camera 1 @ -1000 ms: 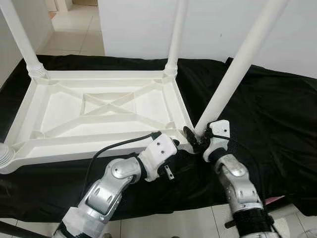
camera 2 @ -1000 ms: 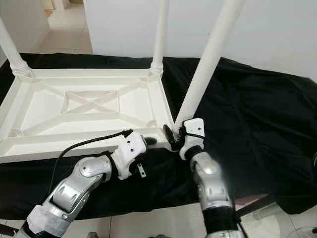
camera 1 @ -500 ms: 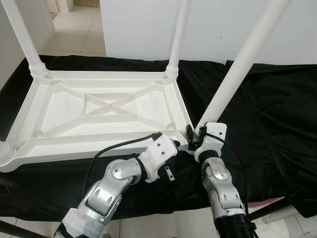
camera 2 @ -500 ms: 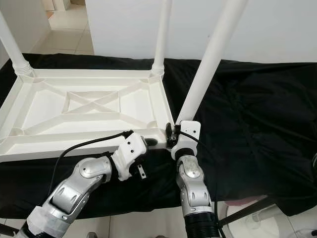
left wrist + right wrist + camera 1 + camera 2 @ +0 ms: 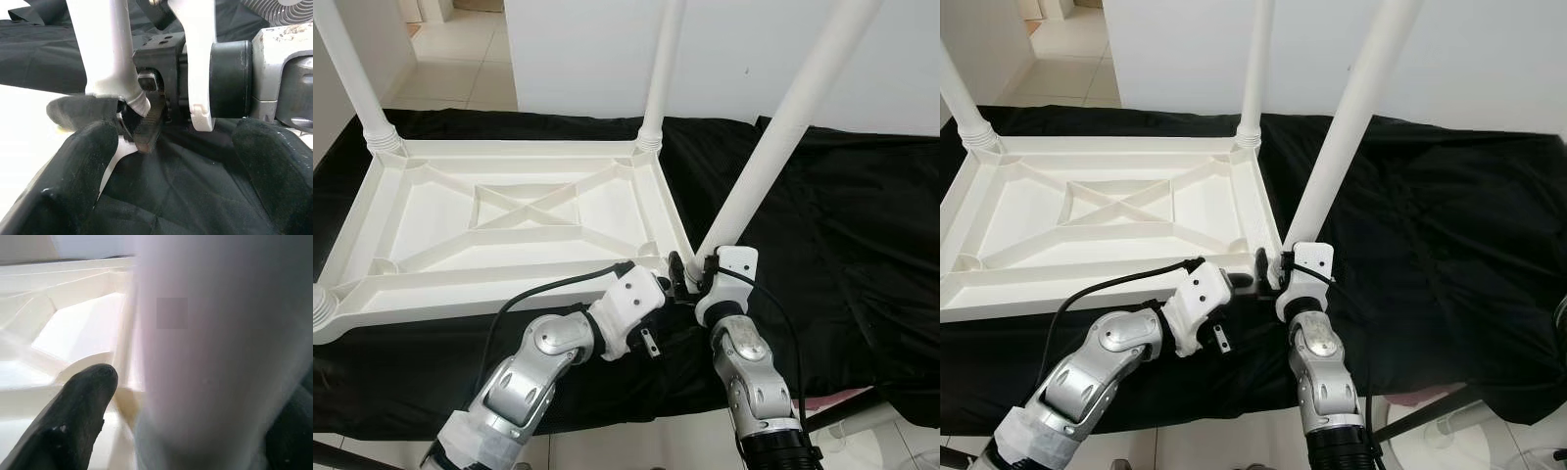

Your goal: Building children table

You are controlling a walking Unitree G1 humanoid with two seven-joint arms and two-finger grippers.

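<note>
Surface: black cloth (image 5: 822,196) under the upturned white table top (image 5: 509,215).
Right gripper (image 5: 688,274): fingers open around the fourth leg (image 5: 773,147) at its base, near corner.
Left gripper (image 5: 658,282): fingers apart, steadying the rim.
Technique: I'd keep the leg upright while seating it.

The table top (image 5: 509,220) is lying upside down on the cloth (image 5: 842,225). The right gripper (image 5: 690,279) is closing around the leg (image 5: 759,176); the left gripper (image 5: 658,287) is just beside it.

You see the white plastic children table (image 5: 509,220) lying upside down on black cloth, ribbed underside up; its near right leg (image 5: 773,147) stands tilted at the corner.
</note>
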